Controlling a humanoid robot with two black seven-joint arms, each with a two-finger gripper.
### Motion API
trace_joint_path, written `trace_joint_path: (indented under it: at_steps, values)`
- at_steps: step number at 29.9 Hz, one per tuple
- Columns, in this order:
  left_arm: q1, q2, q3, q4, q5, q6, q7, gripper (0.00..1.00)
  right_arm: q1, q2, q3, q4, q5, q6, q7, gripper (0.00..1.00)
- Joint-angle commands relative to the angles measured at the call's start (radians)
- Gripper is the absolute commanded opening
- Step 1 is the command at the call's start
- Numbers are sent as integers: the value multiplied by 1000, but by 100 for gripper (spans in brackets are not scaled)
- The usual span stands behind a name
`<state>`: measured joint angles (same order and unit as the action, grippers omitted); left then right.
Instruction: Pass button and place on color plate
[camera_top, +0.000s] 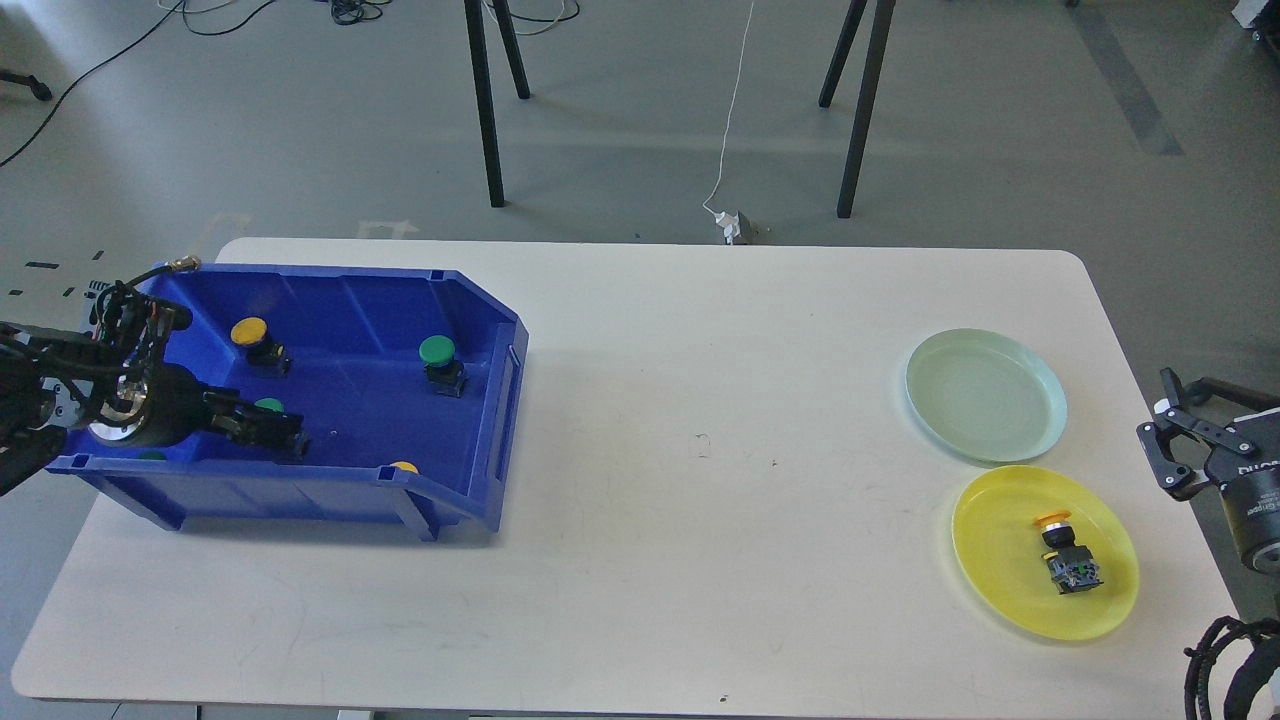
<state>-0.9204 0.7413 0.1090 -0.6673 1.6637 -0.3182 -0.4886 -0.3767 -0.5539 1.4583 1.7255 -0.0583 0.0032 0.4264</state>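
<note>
A blue bin (480, 330) on the table's left holds several push buttons: a yellow one (250, 333), a green one (438, 352), and a green one (268, 405) near the front wall. My left gripper (270, 432) reaches into the bin, with its dark fingers low against that front green button; I cannot see whether they grip it. A yellow-capped button (1065, 560) lies on its side on the yellow plate (990, 560). The pale green plate (985, 395) is empty. My right gripper (1160, 432) is open and empty, off the table's right edge.
A yellow cap (404, 467) and a green cap (152, 455) peek above the bin's front wall. The white table (700, 450) is bare between bin and plates. Stand legs (485, 110) and a cable (730, 120) are on the floor behind.
</note>
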Motion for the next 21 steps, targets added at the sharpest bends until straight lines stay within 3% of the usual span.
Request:
trace_joint_path:
  at_steps: [1,5,9,14,21]
  values:
    - [5,-11,0,3,1,7,0,63,-1,0,-3,-1,0,0,0,99]
    - [6,-19,0,29,2,13,0,53,-5,0,-1,-3,0,0,0,99]
    - [8,-19,0,31,42,33,0,0,-10,0,-1,-4,0,0,0,99]
    - [-15,-4,-21,-29,45,47,0,0,-11,0,-1,-4,0,0,0,99]
    - [-101,242,-201,-450,-155,-28,0,1,13,-24,-13,-3,-47,1,-3,99]
